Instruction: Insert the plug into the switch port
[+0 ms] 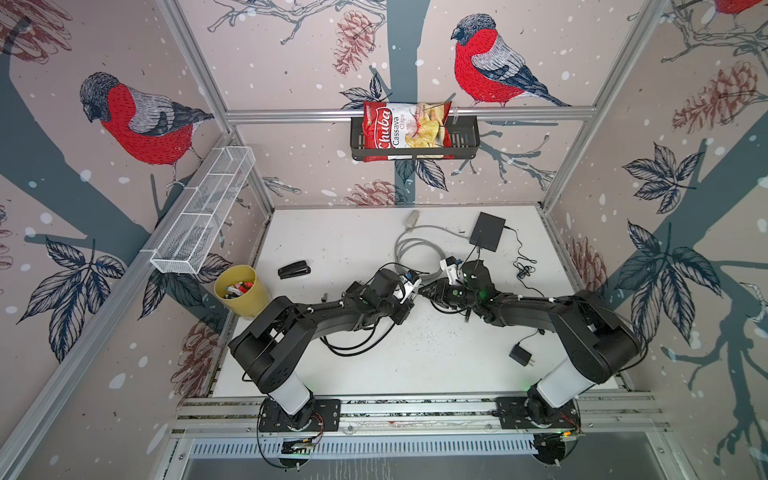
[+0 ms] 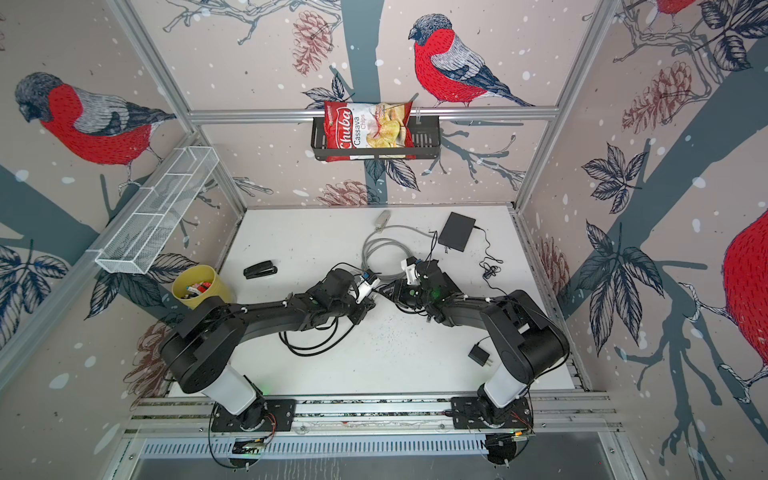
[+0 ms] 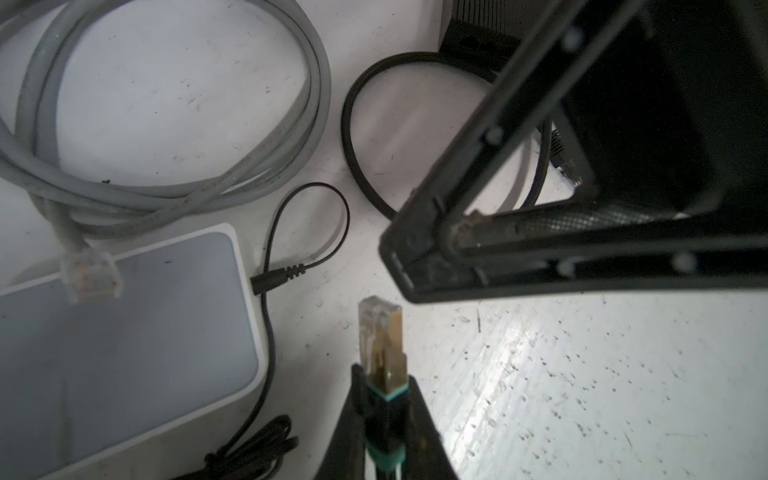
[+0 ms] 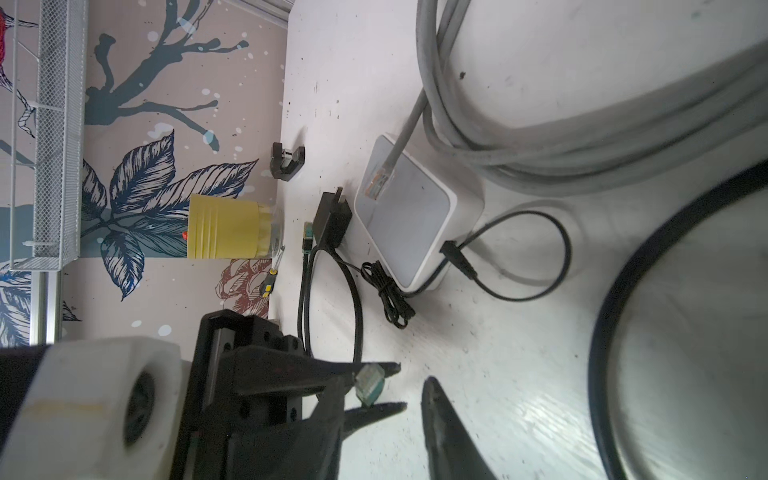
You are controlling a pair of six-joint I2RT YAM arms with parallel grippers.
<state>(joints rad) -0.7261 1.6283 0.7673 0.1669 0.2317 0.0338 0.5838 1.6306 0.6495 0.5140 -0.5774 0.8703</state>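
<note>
We saw the plug (image 3: 380, 328) clamped by its teal-banded boot in the left gripper (image 3: 382, 376), low in the centre of the left wrist view. In both top views that gripper sat mid-frame, tip to tip with the right gripper (image 1: 428, 291), whose jaws stood parted and, as far as we could tell, empty. We took the black box (image 1: 487, 231) toward the upper right of the table (image 1: 340, 249) for the switch; it lay well apart from the plug, and we could not read its ports.

We judged several ways this could fail. The grip sat behind the connector body, so a push against a port rim could pivot the plug. The right gripper's finger (image 4: 444, 415) hung just beside the clear tip and could knock it askew. The box lay unheld on a smooth top and might slide under pressure. The grey cable (image 3: 318, 83) coiled near the path could snag the looping black lead (image 4: 359, 316).

The plug's long axis ran up the left wrist view, leaning slightly left, clear tip uppermost, gold shield facing right. In the top views we judged it aimed toward the right of frame, not at the box.
</note>
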